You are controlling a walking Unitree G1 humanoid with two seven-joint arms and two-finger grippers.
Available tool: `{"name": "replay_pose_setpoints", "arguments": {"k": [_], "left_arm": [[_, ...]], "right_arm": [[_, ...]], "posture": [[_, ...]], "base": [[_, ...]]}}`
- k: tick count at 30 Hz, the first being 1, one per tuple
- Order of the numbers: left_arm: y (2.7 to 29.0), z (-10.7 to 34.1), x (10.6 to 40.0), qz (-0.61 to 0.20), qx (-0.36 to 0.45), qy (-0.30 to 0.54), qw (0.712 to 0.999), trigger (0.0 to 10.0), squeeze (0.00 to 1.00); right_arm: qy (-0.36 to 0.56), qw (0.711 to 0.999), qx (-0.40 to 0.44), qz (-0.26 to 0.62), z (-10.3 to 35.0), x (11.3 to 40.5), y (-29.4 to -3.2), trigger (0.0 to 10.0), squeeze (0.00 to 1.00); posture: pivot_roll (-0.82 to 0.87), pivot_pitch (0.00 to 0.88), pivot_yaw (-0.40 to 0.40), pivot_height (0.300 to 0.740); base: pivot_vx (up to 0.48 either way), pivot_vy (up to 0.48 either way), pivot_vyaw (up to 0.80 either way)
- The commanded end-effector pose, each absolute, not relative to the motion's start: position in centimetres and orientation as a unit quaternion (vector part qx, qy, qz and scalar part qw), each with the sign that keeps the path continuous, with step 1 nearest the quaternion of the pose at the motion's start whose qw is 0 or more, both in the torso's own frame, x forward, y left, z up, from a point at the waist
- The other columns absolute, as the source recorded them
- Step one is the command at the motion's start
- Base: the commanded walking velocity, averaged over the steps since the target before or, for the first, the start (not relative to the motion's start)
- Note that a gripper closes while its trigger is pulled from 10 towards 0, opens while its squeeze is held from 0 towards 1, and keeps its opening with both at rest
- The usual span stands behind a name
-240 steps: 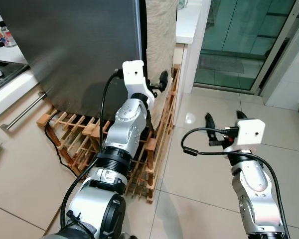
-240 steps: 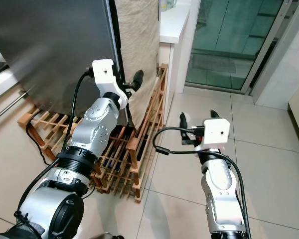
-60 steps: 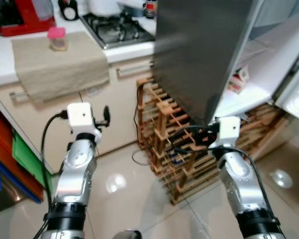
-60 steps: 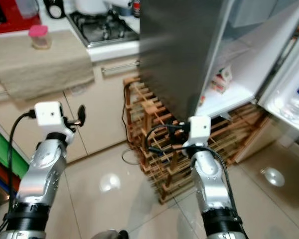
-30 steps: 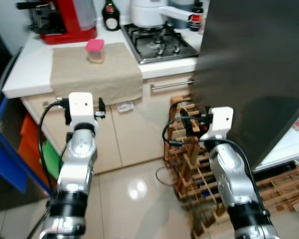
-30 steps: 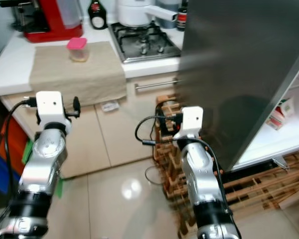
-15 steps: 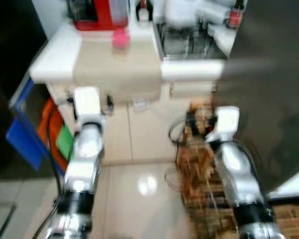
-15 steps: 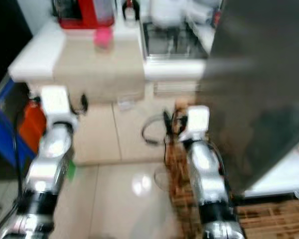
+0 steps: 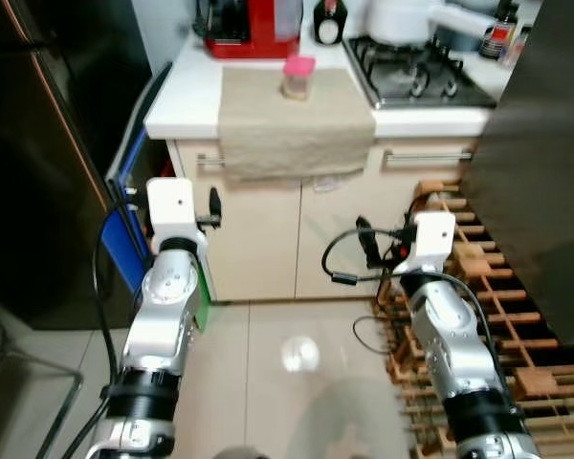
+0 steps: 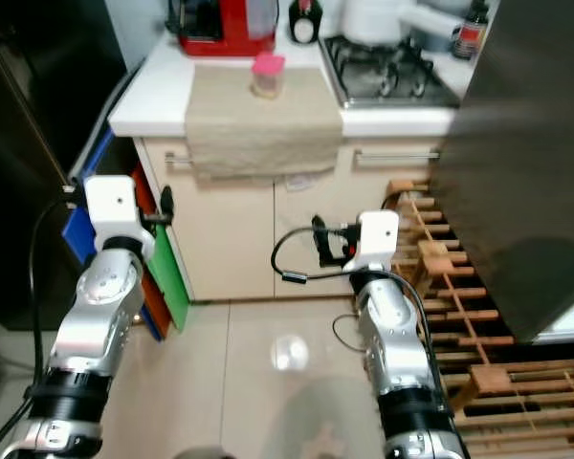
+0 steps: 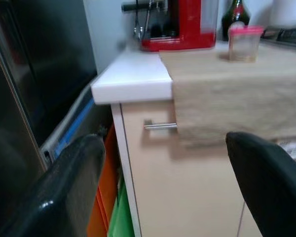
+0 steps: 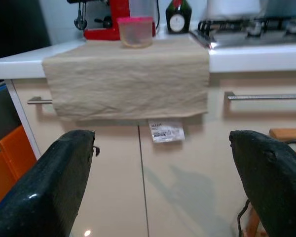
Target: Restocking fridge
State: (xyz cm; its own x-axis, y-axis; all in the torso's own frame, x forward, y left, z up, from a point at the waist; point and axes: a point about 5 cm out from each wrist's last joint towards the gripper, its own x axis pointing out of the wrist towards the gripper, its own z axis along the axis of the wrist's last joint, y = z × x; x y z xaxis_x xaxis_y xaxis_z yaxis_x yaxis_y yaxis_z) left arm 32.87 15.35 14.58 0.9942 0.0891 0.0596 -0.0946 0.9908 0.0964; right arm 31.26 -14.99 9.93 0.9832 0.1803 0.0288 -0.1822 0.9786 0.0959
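View has swung off the open fridge [image 9: 545, 191] to the worktop [image 9: 182, 105]. Left gripper [image 11: 163, 182] and right gripper [image 12: 163, 182], both spread wide and empty, face it; fridge stands right of it.

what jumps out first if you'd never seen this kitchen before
Probably the red coffee machine at the back of the white counter, and the pink-lidded jar standing on the beige cloth that hangs over the counter's edge. Both silver arms are raised towards it, left gripper and right gripper open and empty, beside the wooden rack.
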Motion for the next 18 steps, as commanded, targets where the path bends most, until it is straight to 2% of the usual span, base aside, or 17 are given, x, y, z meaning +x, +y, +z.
{"name": "replay_pose_setpoints", "arguments": {"k": [1, 7, 18], "left_arm": [[15.8, 14.8, 32.9, 0.051, 0.05, -0.033, 0.997, 10.0, 0.0], [15.9, 15.6, 32.8, 0.054, 0.041, -0.061, 0.996, 10.0, 0.0], [15.5, 15.1, 32.9, 0.037, 0.049, -0.049, 0.997, 10.0, 0.0]], "right_arm": [[-0.024, 0.994, 0.047, 0.097, 10.6, 31.5, -14.4, 10.0, 0.0], [-0.061, 0.994, 0.037, 0.083, 12.1, 31.8, -14.5, 10.0, 0.0], [-0.067, 0.994, 0.036, 0.081, 12.4, 32.0, -14.4, 10.0, 0.0]], "posture": [[-0.03, 0.0, 0.026, 0.74], [-0.03, 0.0, 0.026, 0.74], [-0.03, 0.0, 0.022, 0.74]], "base": [[0.0, 0.0, 0.0], [0.48, 0.0, 0.0], [0.48, 0.0, 0.0]]}}
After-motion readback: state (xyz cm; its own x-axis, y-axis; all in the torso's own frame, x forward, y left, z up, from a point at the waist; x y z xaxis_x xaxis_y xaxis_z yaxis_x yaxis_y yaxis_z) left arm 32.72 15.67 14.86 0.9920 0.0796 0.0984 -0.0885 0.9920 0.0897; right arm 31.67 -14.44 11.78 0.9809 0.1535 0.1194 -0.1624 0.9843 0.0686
